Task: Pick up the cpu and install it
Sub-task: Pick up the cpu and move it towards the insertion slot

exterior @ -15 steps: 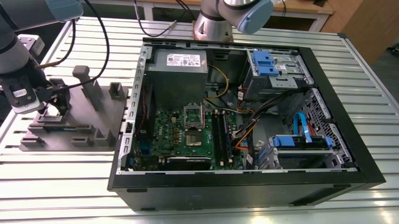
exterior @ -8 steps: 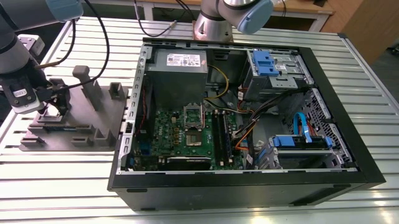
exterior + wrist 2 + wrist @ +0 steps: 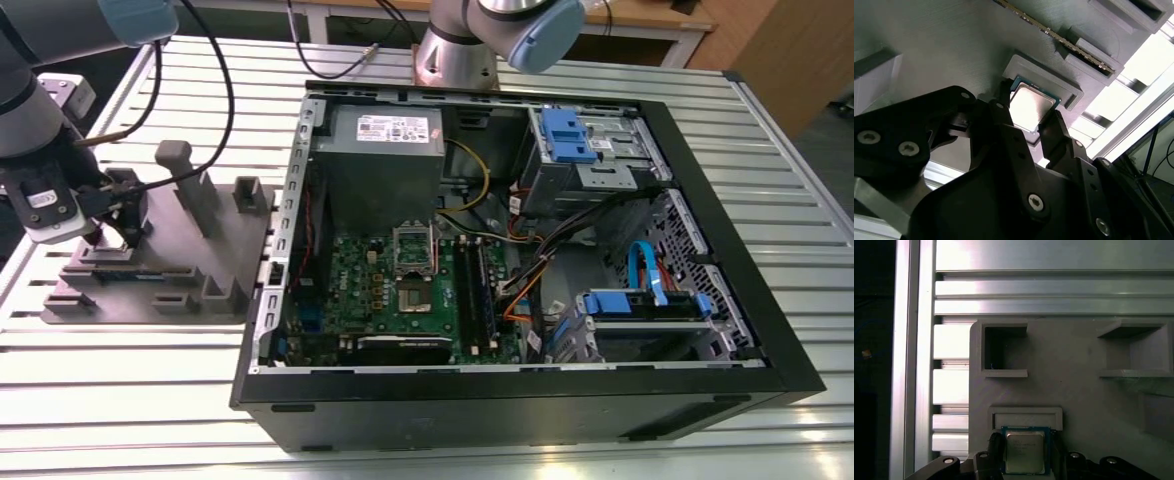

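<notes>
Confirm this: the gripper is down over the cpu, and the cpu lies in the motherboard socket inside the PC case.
One thing is wrong. The gripper is down over the cpu, but the cpu lies in a recess of the grey fixture plate, outside the PC case. Both wrist views show it; in the exterior view the motherboard socket is far from the gripper.

An open black computer case (image 3: pixel 534 415) fills the centre and right of the exterior view, with a green motherboard (image 3: pixel 354 280) below a grey power supply (image 3: pixel 380 140). A grey fixture plate (image 3: pixel 200 250) lies at middle left on the slatted aluminium table (image 3: pixel 134 400).
</notes>
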Motion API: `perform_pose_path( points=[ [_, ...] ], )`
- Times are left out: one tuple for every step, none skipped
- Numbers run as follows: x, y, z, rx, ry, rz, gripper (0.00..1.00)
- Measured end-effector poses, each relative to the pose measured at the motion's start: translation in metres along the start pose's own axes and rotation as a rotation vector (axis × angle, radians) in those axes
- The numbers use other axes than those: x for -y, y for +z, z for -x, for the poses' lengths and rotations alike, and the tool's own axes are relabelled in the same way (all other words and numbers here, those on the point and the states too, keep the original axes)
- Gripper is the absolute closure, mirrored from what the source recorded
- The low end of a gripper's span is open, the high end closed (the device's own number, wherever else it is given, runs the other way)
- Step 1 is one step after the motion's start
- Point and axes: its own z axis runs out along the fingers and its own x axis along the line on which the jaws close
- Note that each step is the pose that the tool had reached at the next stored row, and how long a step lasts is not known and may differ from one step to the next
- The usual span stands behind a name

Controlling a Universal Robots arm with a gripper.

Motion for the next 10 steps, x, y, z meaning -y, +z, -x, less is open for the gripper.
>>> perform_pose_path(
  points=[
    [0.0000,0.0000,0.0000,0.0001,0.000,0.0000,0.51],
    [0.0000,0.0000,0.0000,0.0001,0.000,0.0000,0.51],
    [0.0000,0.0000,0.0000,0.0001,0.000,0.0000,0.51],
    [0.0000,0.0000,0.0000,0.0001,0.000,0.0001,0.51],
    [0.0000,-0.0001,0.0000,0.0001,0.000,0.0000,0.51],
    [0.0000,-0.0001,0.0000,0.0000,0.000,-0.0001,0.51],
    [0.0000,-0.0001,0.0001,0.0000,0.000,0.0000,0.49],
    [0.0000,-0.0001,0.0001,0.0000,0.000,0.0000,0.49],
    [0.0000,-0.0001,0.0002,0.0001,0.000,0.0000,0.43],
    [0.0000,-0.0001,0.0002,0.0001,0.000,0.0000,0.43]
  ],
)
